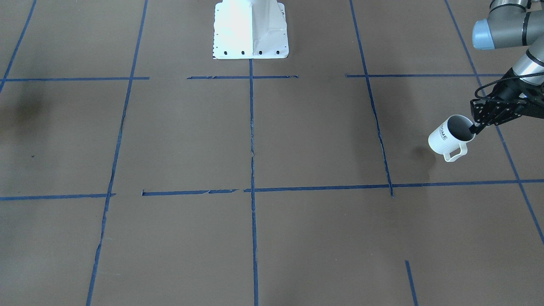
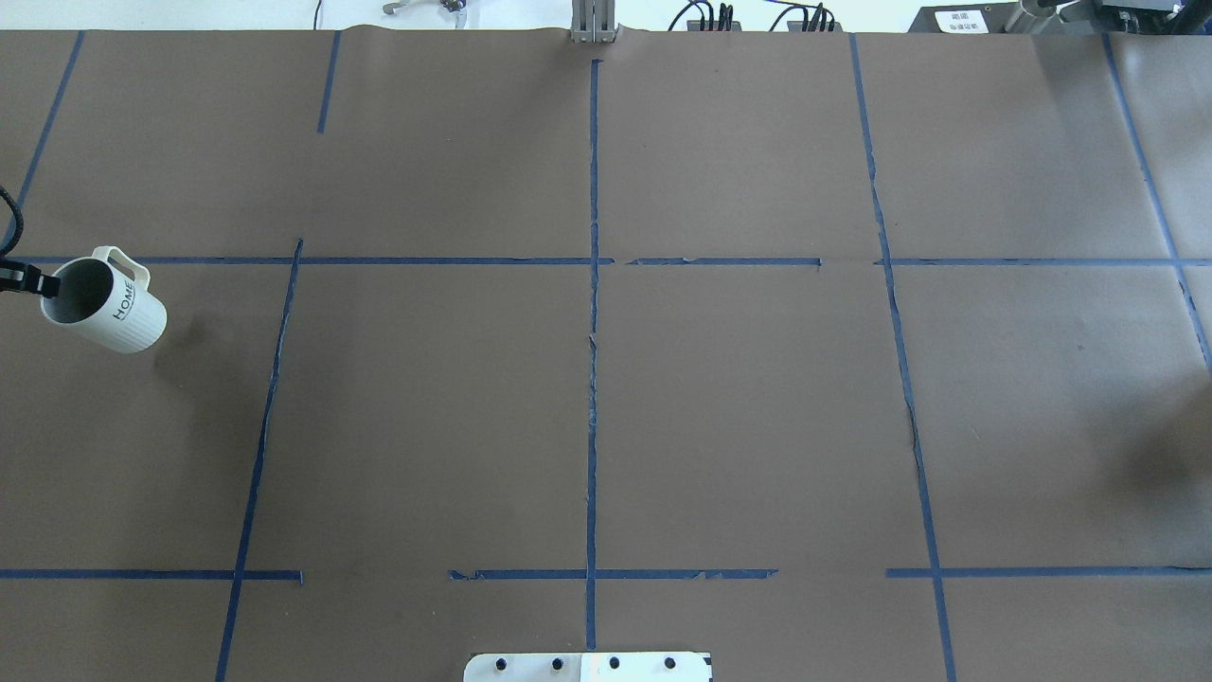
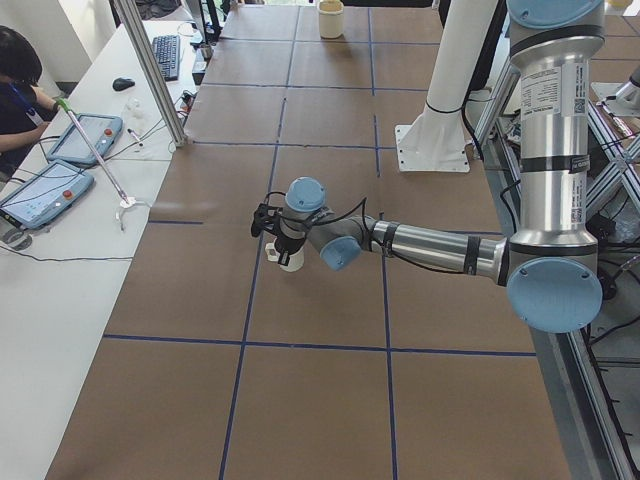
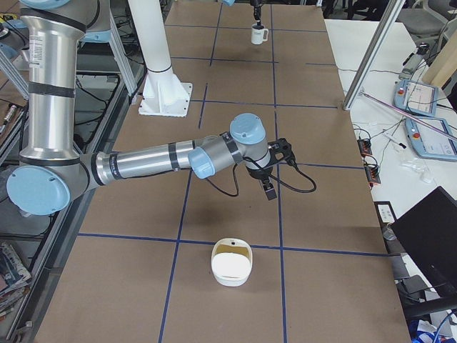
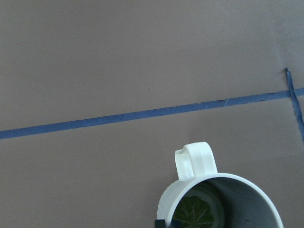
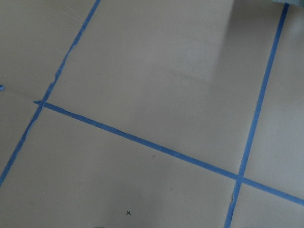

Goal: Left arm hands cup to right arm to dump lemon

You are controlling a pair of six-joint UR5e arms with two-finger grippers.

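The white HOME cup [image 1: 446, 138] hangs tilted above the left end of the brown table [image 1: 306, 136], its grey mouth angled towards the left gripper [image 1: 474, 128]. The gripper's thin black fingers [image 1: 477, 126] are clamped on the cup's rim, with one finger reaching inside the mouth. The loop handle points away from the robot's base. The dark green lemon [image 5: 197, 211] lies in the bottom of the cup. The right gripper [image 4: 268, 187] hangs well apart, over the table's other end, near a white bowl [image 4: 230, 263]. Its fingers are open.
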